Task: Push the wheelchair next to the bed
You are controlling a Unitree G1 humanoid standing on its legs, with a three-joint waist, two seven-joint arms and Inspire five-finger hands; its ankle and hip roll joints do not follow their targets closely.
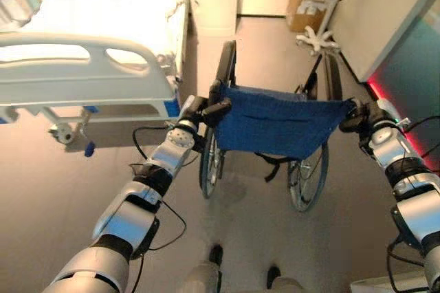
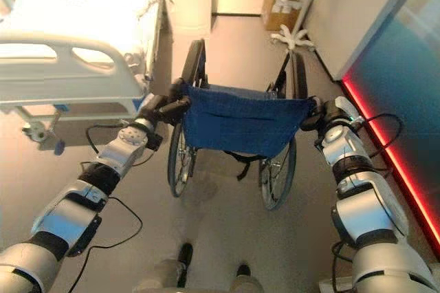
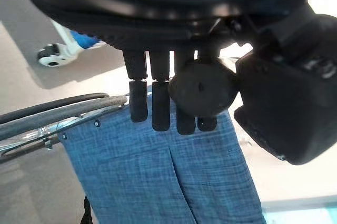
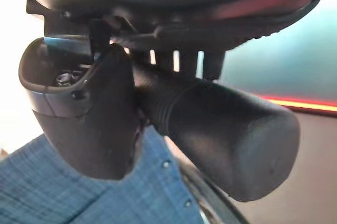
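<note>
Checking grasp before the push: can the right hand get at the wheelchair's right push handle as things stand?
Probably yes: the right hand looks already closed round the right push handle, nothing between them. The left hand sits at the wheelchair's other handle.

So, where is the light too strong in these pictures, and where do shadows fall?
Left eye view: glare washes out the top of the bed, and the wheelchair casts a soft shadow on the floor under it. Right eye view: a red light strip glows along the wall's foot. Right wrist view: the right hand stands dark against a bright background.
</note>
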